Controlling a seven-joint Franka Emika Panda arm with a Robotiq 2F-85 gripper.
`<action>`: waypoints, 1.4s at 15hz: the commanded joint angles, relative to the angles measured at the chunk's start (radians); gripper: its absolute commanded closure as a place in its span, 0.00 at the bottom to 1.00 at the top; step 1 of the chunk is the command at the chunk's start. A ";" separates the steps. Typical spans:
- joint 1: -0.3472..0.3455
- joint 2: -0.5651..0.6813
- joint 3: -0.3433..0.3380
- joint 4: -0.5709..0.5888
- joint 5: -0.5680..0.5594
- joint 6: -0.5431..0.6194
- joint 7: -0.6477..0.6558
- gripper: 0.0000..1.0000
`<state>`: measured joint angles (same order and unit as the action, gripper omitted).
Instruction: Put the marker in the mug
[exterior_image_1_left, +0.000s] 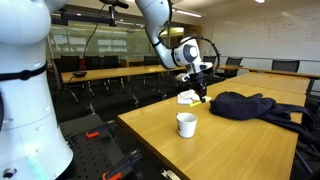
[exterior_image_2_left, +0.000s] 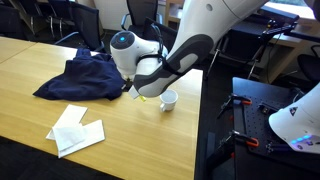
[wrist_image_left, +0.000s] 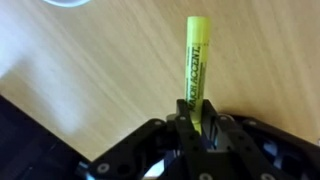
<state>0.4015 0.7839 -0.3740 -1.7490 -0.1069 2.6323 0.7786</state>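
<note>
The gripper (exterior_image_1_left: 200, 93) pinches the yellow marker (wrist_image_left: 197, 60) between closed jaws (tip at twelve o'clock, wrist view). Centre it over the mug (exterior_image_1_left: 186, 124), eleven o'clock of the gripper, before releasing.

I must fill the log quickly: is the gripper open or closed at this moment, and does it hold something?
Gripper: closed, holding the yellow cylindrical plastic marker, as the wrist view shows.
</note>
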 joint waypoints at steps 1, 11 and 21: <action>0.125 -0.049 -0.108 -0.080 -0.057 0.009 0.266 0.95; 0.380 -0.048 -0.310 -0.145 -0.336 -0.153 1.037 0.95; 0.370 -0.190 -0.191 -0.239 -0.523 -0.716 1.620 0.95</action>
<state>0.8203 0.6675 -0.6418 -1.9619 -0.5904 2.0631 2.2650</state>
